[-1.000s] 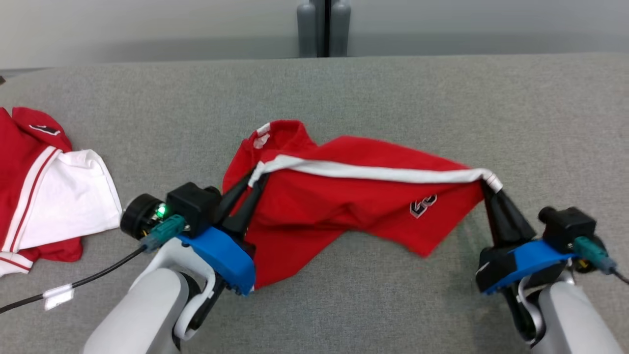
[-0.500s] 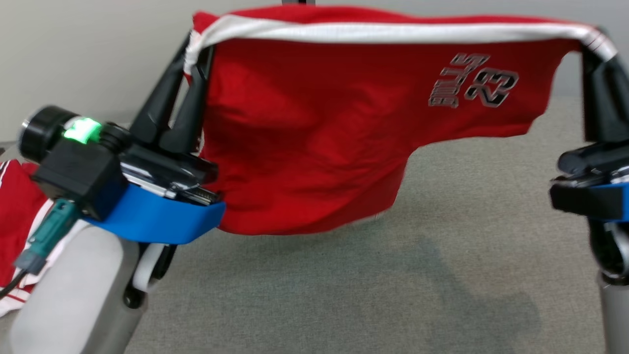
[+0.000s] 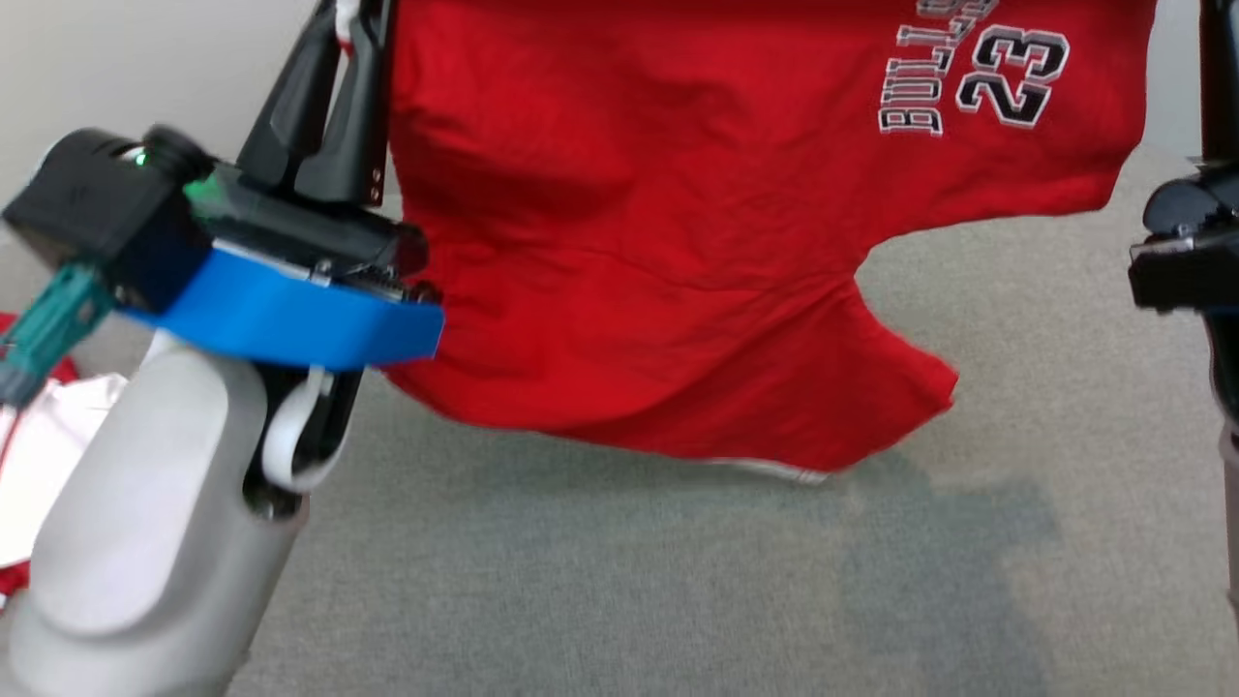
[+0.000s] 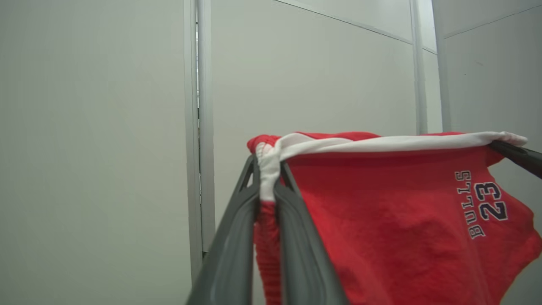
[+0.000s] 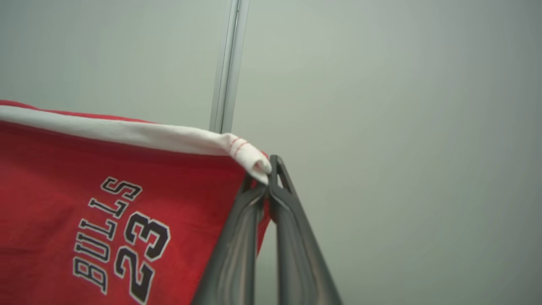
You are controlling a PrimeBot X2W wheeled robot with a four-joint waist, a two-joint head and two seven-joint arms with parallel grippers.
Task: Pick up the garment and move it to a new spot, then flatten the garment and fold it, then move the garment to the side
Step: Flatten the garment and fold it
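The garment (image 3: 678,242) is red with a white band along its top edge and "BULLS 23" printed on it. It hangs in the air, stretched between my two grippers, its lower hem just above the grey table (image 3: 678,600). My left gripper (image 4: 266,169) is shut on the band's left end. My right gripper (image 5: 267,169) is shut on the band's right corner. In the left wrist view the garment (image 4: 381,220) spreads to the right, where a finger of the right gripper (image 4: 516,154) reaches its far corner. The right wrist view has the garment (image 5: 84,169) at the left.
Another red and white garment (image 3: 39,455) lies on the table at the far left, behind my left forearm. A pale wall with a vertical seam (image 4: 199,127) stands behind the table. The grey surface runs open under and in front of the hanging cloth.
Both grippers have risen, lifting the garment off the table until it hangs spread out between them. The head view has shifted too.
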